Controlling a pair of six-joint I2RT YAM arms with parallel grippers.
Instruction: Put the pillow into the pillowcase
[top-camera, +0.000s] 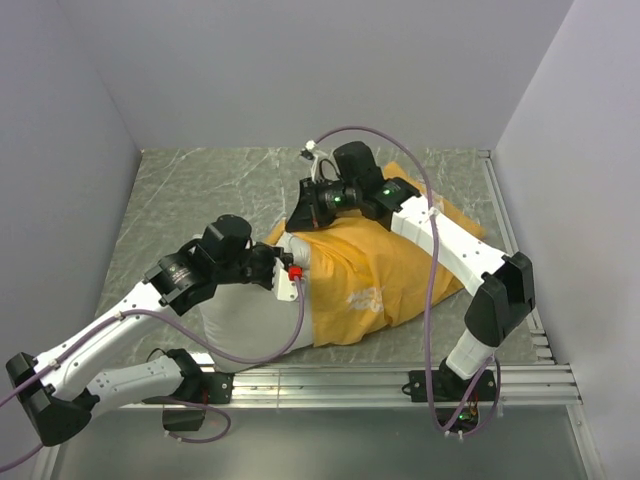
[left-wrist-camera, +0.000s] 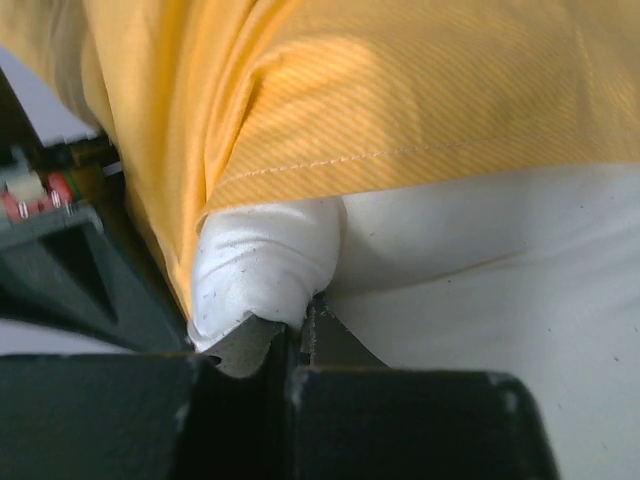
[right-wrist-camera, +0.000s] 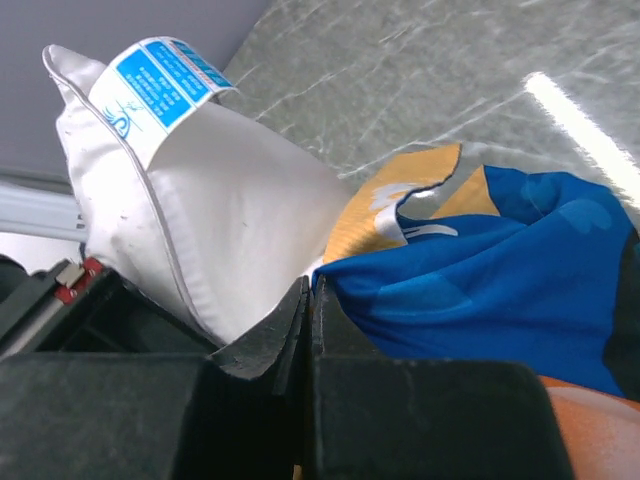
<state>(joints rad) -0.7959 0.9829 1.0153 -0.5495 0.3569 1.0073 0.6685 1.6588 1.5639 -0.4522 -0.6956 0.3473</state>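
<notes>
**One pillow partly inside one pillowcase, two grippers at the opening**

One white pillow (top-camera: 250, 315) lies on the table (top-camera: 200, 190). Its long axis runs slantwise, the bare end nearer than the left gripper (left-wrist-camera: 295, 325) and the covered end stretching beneath the right arm. That covered end sits inside the single pillowcase (top-camera: 380, 285), orange face up. The left fingers are clamped on a fold of white pillow fabric just below the orange hem. The right gripper (right-wrist-camera: 308, 295) has its fingers pressed together, with a labelled pillow corner to their left and blue pillowcase cloth to their right. Whether they pinch either, I cannot tell.
</notes>
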